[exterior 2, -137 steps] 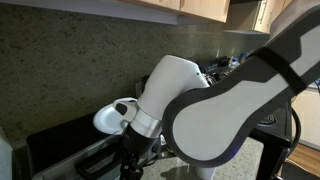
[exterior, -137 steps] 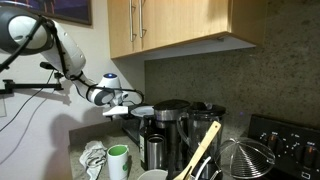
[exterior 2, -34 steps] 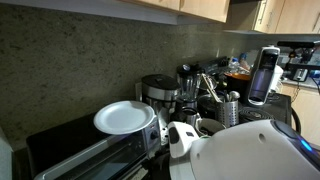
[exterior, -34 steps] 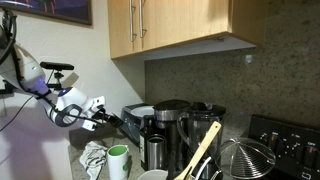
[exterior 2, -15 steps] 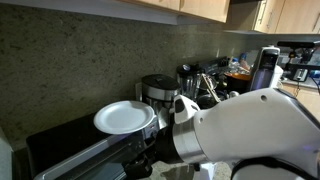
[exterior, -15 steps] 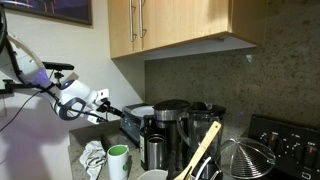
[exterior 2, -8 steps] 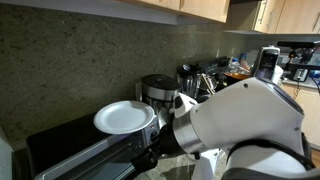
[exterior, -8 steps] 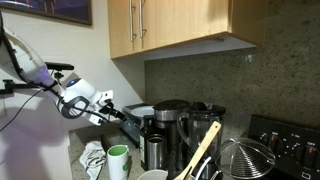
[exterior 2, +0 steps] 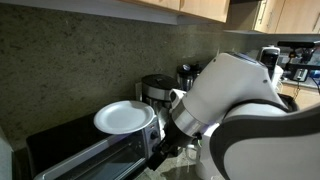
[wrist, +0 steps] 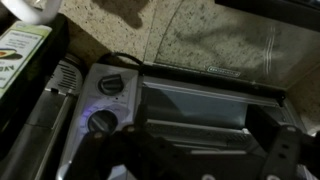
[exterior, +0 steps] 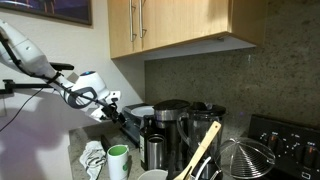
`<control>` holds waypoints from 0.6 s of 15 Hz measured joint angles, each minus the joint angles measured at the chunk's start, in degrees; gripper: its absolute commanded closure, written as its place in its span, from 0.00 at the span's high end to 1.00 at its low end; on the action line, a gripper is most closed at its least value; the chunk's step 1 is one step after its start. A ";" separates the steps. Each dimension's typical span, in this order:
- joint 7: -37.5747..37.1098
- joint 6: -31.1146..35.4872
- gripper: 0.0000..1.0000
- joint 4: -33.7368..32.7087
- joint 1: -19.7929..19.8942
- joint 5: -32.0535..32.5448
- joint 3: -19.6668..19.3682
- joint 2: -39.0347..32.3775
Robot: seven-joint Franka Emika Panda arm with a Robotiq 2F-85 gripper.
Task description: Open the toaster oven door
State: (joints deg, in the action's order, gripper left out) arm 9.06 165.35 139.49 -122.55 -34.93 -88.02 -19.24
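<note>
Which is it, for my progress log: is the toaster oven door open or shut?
Looks open: in the wrist view the toaster oven door is folded down, away from the knob panel. The picture is dim, so this is not certain.

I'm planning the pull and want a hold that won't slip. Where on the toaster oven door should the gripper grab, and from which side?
Probably the slim handle along the top edge of the toaster oven door, near its middle, approached from the front with one finger above and one below. It is a long horizontal bar, and the plate on top is clear of it.
</note>
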 measured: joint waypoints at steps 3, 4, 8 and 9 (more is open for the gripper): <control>0.48 -11.43 1.00 -2.40 -3.79 3.70 -6.46 -0.02; 0.97 -15.00 1.00 -3.36 -4.89 4.76 -8.43 -0.02; 4.34 -27.73 1.00 -7.19 -9.06 7.07 -15.44 -0.03; 5.47 -30.74 1.00 -8.11 -9.99 7.27 -16.97 -0.03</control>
State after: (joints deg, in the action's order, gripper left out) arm 14.53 134.62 131.37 -132.54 -27.66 -104.98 -19.27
